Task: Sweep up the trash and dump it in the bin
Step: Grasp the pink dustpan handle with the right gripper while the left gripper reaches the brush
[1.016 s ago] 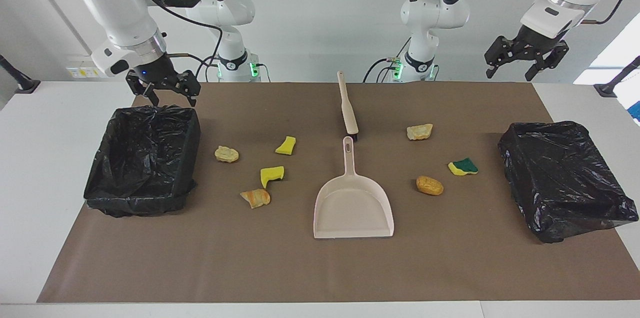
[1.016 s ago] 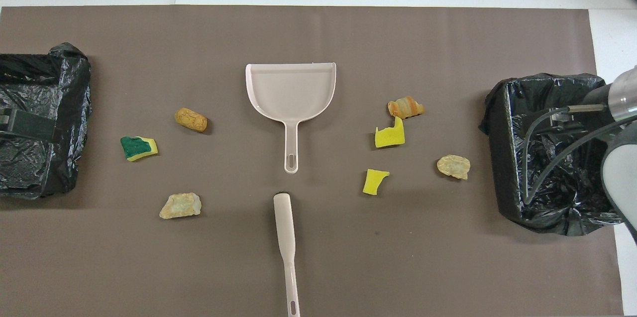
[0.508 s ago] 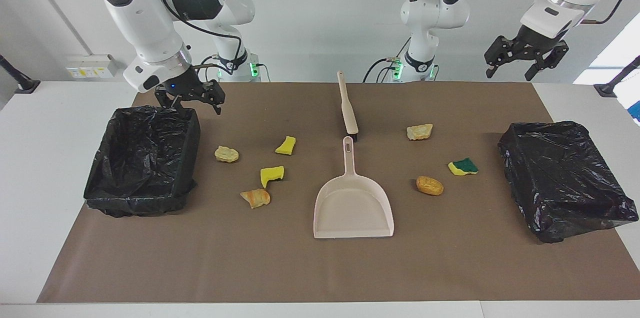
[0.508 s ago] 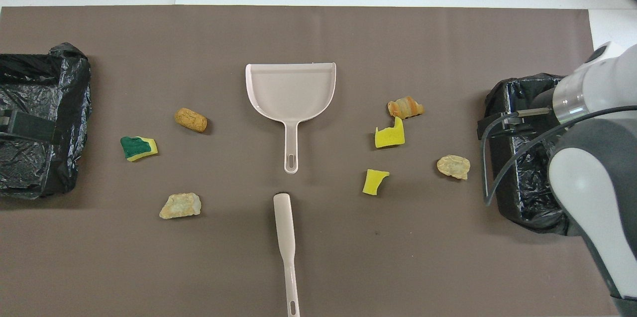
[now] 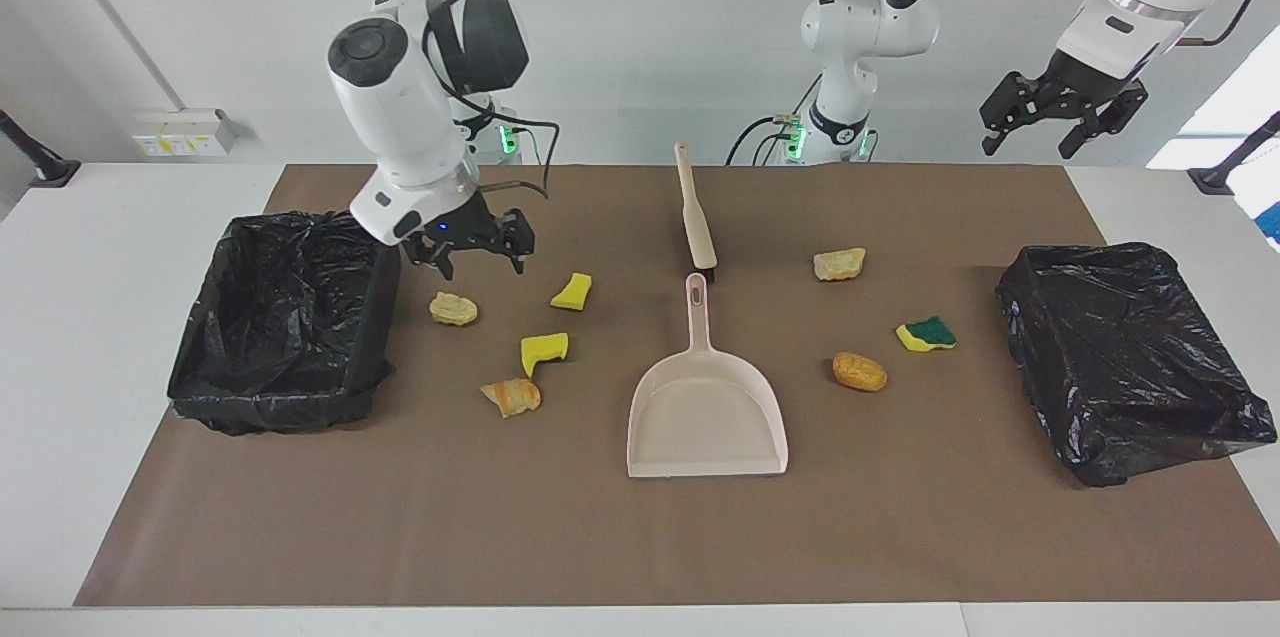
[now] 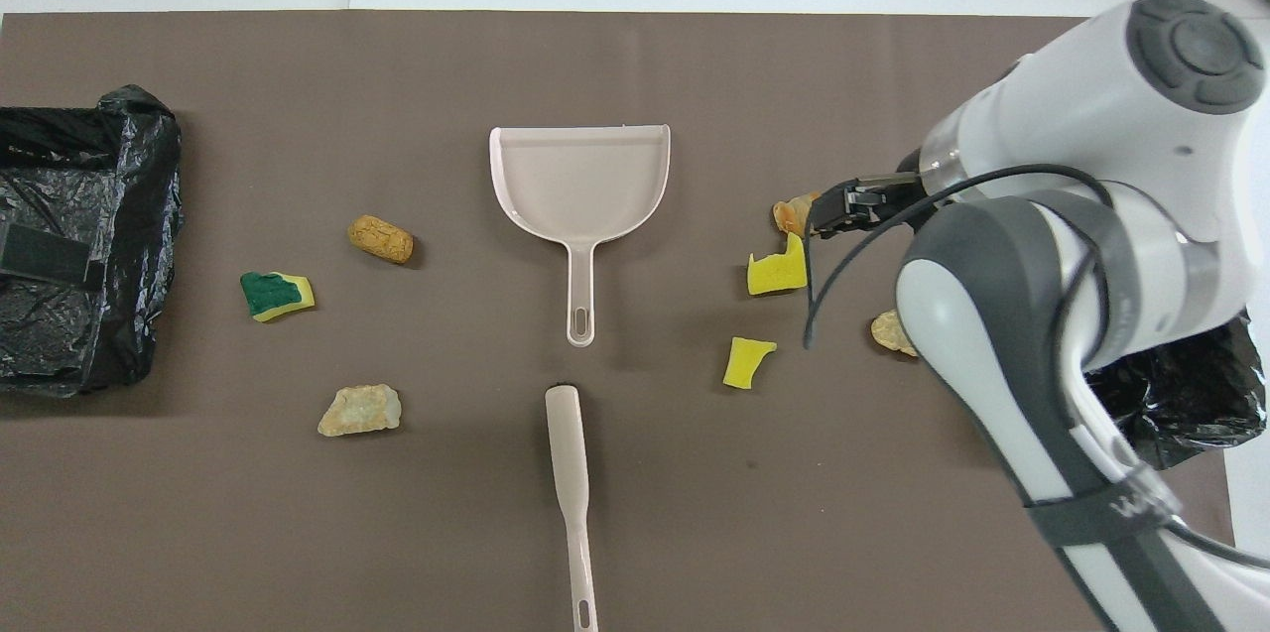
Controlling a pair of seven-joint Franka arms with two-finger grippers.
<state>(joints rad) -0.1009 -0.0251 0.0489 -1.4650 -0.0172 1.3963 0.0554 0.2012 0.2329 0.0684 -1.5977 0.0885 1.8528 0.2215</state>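
Observation:
Several scraps of trash lie on the brown mat. Toward the right arm's end are a tan lump [image 5: 453,308], two yellow sponge pieces [image 5: 571,291] [image 5: 544,350] and a brown bread-like lump [image 5: 512,396]. Toward the left arm's end are another tan lump [image 5: 839,263], a green-topped sponge [image 5: 926,333] and a brown lump [image 5: 859,371]. My right gripper [image 5: 482,265] hangs open and empty, well above the mat by the first tan lump, beside a black-lined bin [image 5: 285,317]. My left gripper [image 5: 1045,132] waits open, high over the table's corner near a second bin [image 5: 1130,357].
A beige dustpan [image 5: 706,407] lies mid-mat with its handle toward the robots. A beige hand brush [image 5: 696,217] lies just nearer the robots, in line with it. In the overhead view my right arm covers part of the bin [image 6: 1181,394] and the tan lump [image 6: 888,329].
My right arm has swung from over the bin's corner toward the middle of the table and come lower, close to the tan lump. The left gripper has hardly moved.

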